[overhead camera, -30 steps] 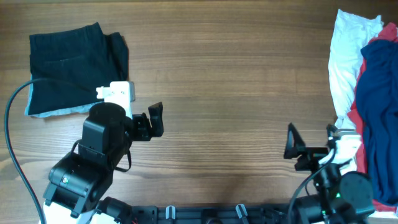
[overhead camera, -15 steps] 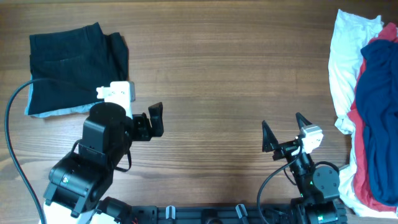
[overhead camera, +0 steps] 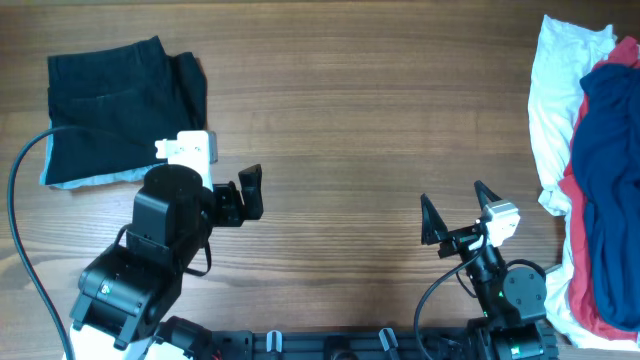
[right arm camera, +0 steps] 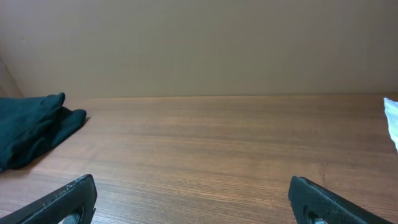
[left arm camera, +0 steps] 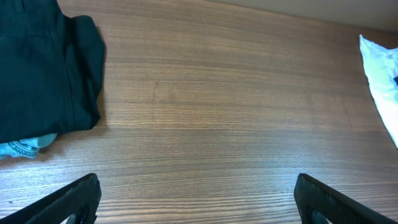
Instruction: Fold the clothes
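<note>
Landmark: the brown wood-grain tabletop (overhead camera: 380,120) is carrying everything, so all places below are relative to it.
Black garment: a large plain black fabric piece (overhead camera: 120,105) is lying folded flat at the tabletop's far-left corner.
Denim: a bit of light-blue denim (left arm camera: 22,147) is peeking out from under the black piece's near edge, touching the tabletop.
Pile: a white garment (overhead camera: 555,90) is sprawling along the tabletop's right edge, with a navy garment (overhead camera: 605,170) lying on top and a red one (overhead camera: 572,230) showing between them.
Left end effector (overhead camera: 245,195): it's hovering over the tabletop's near-left part, jaws spread wide, gripping nothing, just beside the black piece but not touching it.
Right end effector (overhead camera: 455,215): it's hanging above the tabletop's near-right part, fingers splayed wide and empty, apart from the pile.
Middle of the tabletop: both wrist views are looking out across bare wood.
</note>
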Controlling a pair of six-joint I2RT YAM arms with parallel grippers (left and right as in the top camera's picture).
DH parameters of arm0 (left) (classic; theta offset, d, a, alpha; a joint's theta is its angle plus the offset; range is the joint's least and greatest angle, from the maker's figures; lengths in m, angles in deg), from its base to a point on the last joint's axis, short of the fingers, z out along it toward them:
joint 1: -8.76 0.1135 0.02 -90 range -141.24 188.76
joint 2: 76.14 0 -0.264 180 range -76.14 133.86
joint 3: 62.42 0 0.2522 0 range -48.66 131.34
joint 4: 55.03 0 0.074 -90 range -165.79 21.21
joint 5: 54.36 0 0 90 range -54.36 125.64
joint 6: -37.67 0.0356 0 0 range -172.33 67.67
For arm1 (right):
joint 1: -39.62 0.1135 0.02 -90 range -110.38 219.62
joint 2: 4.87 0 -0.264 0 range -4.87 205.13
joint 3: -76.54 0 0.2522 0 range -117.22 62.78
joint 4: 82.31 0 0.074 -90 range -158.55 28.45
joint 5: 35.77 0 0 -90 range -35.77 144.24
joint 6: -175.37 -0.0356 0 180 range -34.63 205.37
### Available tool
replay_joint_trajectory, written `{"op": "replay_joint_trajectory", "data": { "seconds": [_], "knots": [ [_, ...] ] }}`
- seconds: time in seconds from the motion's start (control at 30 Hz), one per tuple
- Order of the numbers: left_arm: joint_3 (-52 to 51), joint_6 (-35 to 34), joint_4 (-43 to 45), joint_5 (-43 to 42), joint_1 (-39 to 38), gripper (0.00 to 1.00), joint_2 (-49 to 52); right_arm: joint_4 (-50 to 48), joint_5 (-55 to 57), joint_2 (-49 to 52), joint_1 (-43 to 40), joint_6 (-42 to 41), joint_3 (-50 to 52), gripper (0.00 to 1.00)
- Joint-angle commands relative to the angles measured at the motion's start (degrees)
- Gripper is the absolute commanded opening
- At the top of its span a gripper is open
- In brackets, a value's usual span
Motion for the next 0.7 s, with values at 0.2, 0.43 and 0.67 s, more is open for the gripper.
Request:
{"op": "replay_joint_trajectory", "data": {
  "seconds": [0.2,0.43,0.67],
  "knots": [
    [-0.3,-0.5,0.1,0.5,-0.2,1.0,-0.7,-0.3,-1.1,-0.7,-0.4,-0.6,-0.5,1.0],
    [-2.4,1.4,-9.3,0.8,7.1,1.0,-10.7,-0.3,-1.1,-0.7,-0.4,-0.6,-0.5,1.0],
    [-23.6,1.0,-0.6,-0.5,12.4,1.0,-29.8,-0.3,-1.1,-0.7,-0.4,-0.6,-0.5,1.0]
  ]
}}
